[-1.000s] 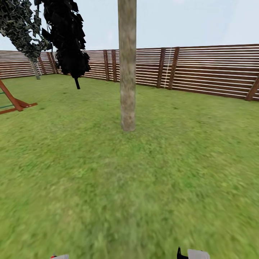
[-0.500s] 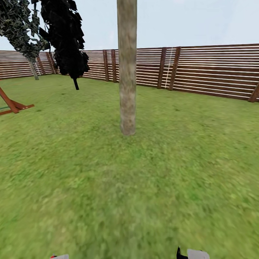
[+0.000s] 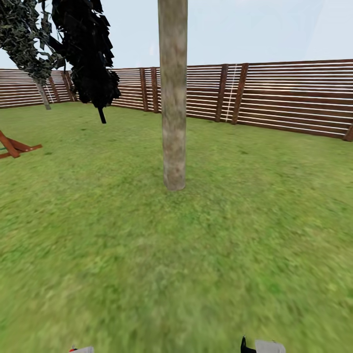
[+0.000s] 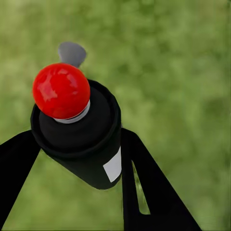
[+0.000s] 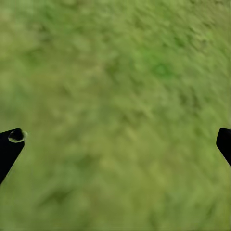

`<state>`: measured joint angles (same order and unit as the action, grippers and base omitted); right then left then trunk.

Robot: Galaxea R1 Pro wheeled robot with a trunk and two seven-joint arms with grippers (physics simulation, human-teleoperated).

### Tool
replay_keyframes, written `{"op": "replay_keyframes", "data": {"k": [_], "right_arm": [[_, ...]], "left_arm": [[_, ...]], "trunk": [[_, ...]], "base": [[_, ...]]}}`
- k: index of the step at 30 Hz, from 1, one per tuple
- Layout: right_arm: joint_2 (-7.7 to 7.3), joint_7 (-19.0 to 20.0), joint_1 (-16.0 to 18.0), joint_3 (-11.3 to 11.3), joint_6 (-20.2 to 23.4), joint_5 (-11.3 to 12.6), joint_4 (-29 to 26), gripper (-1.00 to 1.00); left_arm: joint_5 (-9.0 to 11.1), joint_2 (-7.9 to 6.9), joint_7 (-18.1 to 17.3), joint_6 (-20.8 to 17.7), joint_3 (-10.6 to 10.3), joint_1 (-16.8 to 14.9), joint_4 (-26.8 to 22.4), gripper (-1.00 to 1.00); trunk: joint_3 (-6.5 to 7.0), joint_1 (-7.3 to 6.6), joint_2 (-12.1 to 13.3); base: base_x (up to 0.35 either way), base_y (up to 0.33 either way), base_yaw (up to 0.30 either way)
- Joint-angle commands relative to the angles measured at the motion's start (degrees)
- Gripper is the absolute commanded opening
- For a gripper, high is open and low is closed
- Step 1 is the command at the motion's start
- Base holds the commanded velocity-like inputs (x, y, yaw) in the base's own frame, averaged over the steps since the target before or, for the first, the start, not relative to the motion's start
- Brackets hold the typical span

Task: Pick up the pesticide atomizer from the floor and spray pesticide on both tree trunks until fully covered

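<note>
Item: small black cylindrical pesticide atomizer [image 4: 79,137] with a glossy bright red ball tip, a white label patch on its body and a grey lever behind the tip. Location: clamped between the two black fingers of the left gripper [image 4: 77,159], carried above blurred lawn, tip tilted away from the fingers. In the head view a speck of red and a pale grey finger edge of this gripper [image 3: 82,350] sit at the picture's bottom edge, left of centre; arm low and close to the body.

Right gripper [image 5: 115,142]: jaws wide apart, nothing between them, pointing down at grass. Its black and pale grey end [image 3: 262,346] sits at the bottom edge of the head view, right of centre.

Thick, pale grey-brown mottled tree trunk [image 3: 173,93]: upright, straight ahead on the wide green lawn [image 3: 220,220], well apart from both grippers.

Second leaning grey trunk [image 3: 43,96] under dark angular foliage: far left, near the fence.

Slim black cypress-like tree [image 3: 87,54]: beside it.

Brown horizontal-slat wooden fence [image 3: 289,95]: runs along the back.

Reddish wooden frame [image 3: 14,146]: left edge, on the grass.
</note>
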<state>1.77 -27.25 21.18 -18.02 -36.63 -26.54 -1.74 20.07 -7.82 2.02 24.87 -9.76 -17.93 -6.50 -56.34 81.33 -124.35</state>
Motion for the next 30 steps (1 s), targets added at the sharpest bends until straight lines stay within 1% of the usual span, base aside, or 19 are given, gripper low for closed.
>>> {"op": "replay_keyframes", "data": {"k": [1,7,19,30], "right_arm": [[-0.01,0.00,0.00,0.01,0.01,0.00,-0.01,1.00],[0.07,0.00,0.00,0.01,-0.01,0.00,-0.01,1.00],[0.17,-0.09,0.00,-0.16,0.07,0.17,-0.01,1.00],[0.16,-0.09,0.00,-0.17,0.07,0.17,-0.01,1.00]], "left_arm": [[0.02,0.00,0.00,0.00,0.01,0.00,0.00,-1.00],[0.01,0.00,0.00,0.00,0.01,0.00,0.00,-1.00],[-0.03,0.00,0.00,0.00,0.01,0.00,0.00,-1.00],[-0.03,0.00,0.00,0.00,0.01,0.00,0.00,-1.00]], "trunk": [[0.00,0.00,0.00],[0.00,0.00,0.00],[0.00,0.00,0.00],[0.00,0.00,0.00]], "base": [[0.338,0.000,-0.005],[0.338,0.000,-0.109],[0.338,-0.003,-0.002],[0.338,-0.070,0.000]]}}
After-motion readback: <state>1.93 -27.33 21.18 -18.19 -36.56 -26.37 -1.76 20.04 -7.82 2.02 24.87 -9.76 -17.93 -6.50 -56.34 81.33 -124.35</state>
